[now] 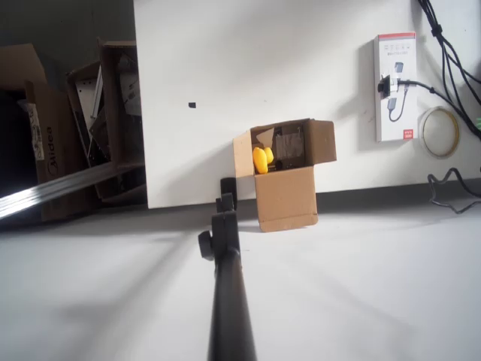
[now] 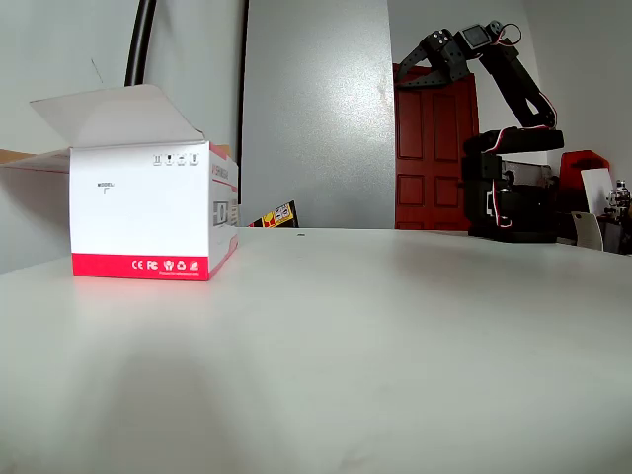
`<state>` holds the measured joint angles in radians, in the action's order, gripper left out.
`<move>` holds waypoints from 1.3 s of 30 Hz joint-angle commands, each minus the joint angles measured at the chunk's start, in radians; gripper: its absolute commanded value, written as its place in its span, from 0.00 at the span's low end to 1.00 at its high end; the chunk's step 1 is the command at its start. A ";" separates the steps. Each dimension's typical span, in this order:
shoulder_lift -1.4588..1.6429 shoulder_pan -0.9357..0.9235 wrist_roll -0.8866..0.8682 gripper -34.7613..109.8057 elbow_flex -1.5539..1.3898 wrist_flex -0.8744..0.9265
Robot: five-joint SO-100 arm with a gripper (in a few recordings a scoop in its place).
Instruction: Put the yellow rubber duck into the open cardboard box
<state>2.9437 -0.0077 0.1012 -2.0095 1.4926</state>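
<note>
In the overhead view the yellow rubber duck [image 1: 261, 159] sits inside the open cardboard box [image 1: 285, 197], against its left wall, at the bench [image 1: 248, 68] edge. The white and red carton [image 1: 395, 87] lies far right; in the fixed view [image 2: 153, 212] it carries "CE" and "FC" marks. Broad bare bench stretches left of the box. The arm [image 2: 499, 148] stands folded; whether its claw is wide or narrow cannot be told.
</note>
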 commanded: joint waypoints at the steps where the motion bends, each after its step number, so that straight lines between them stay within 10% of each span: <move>1: 0.017 -0.040 0.018 0.24 -0.043 -0.048; 39: 0.278 -0.044 0.028 0.24 -0.733 -0.359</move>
<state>3.2168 -0.0568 0.1350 -2.7182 1.1536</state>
